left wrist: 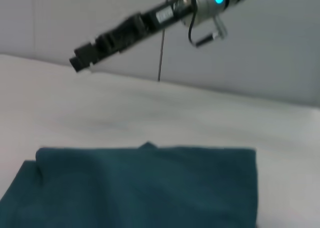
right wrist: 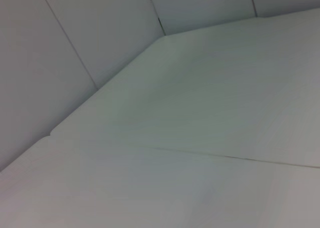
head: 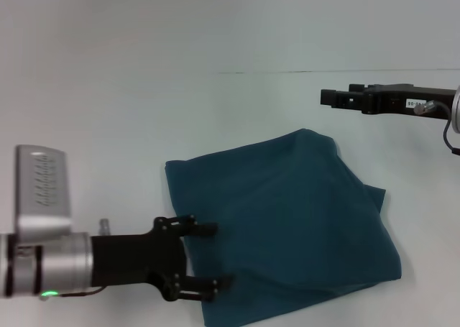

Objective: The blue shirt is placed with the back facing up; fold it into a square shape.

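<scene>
The blue shirt (head: 287, 223) lies on the white tabletop (head: 144, 90) already folded into a compact, roughly square bundle, one layer jutting out at its right edge. The left gripper (head: 205, 259) hovers at the bundle's near-left corner, jaws spread and gripping nothing. The right gripper (head: 330, 98) is raised beyond the far-right corner; its jaws are parted. Folding looks nearly done; next likely comes tidying the stray layer or withdrawing.

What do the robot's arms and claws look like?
Both arms are shiny silver tubes ending in black metal claws. The left gripper has two black fingers, a small green light on its arm and a grey ridged block above. The right gripper has a white label, a black cable and a blue-green light.
</scene>
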You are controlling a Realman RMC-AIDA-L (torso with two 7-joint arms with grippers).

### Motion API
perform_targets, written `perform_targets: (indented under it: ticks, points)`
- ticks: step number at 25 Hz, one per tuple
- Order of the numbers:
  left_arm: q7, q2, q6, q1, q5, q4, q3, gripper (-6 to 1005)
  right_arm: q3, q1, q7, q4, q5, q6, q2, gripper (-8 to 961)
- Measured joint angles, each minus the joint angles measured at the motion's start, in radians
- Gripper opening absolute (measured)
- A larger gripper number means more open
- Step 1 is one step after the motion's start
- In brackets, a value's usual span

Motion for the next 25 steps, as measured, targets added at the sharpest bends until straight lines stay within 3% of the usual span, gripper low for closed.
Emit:
perform_targets:
  ticks: [4,8,25]
  points:
    - [0.071,0.000,-0.119,-0.008,-0.027,-0.041,0.074,869,-0.004,-0.003,0.004,0.001,0.000,-0.013,0.000,784]
    - [0.127,0.000,-0.193,-0.013,-0.041,-0.071,0.093,865,0.000,-0.006,0.004,0.011,0.000,-0.019,0.000,783]
    - [0.146,0.000,-0.281,-0.031,-0.069,-0.106,0.159,851,0.016,-0.009,0.005,0.026,0.000,-0.020,-0.007,781]
